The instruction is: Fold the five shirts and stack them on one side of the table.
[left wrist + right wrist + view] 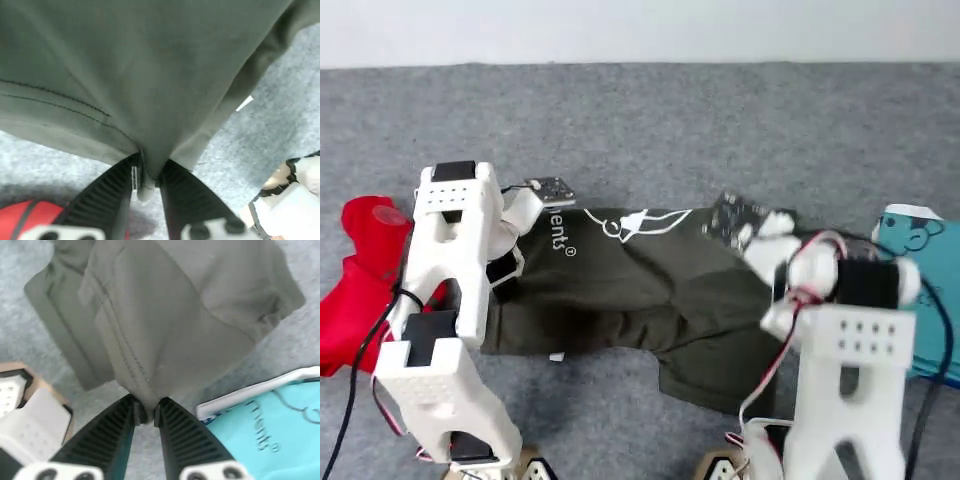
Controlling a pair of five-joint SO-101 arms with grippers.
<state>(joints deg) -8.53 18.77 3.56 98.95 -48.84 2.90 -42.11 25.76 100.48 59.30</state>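
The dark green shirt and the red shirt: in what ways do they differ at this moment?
The dark green shirt lies spread across the middle; the red shirt lies bunched on the robot's left side. The left gripper and the right gripper each pinch the dark green shirt; neither holds the red shirt. Both rest on the grey table.

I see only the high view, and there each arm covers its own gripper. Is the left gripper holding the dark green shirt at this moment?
Observer: Yes. The left wrist view shows the left gripper shut on a bunched edge of the dark green shirt.
Operator: Thank you. And the right gripper, is it open or closed?
Observer: Closed too. In the right wrist view the right gripper pinches the same shirt at a stitched hem.
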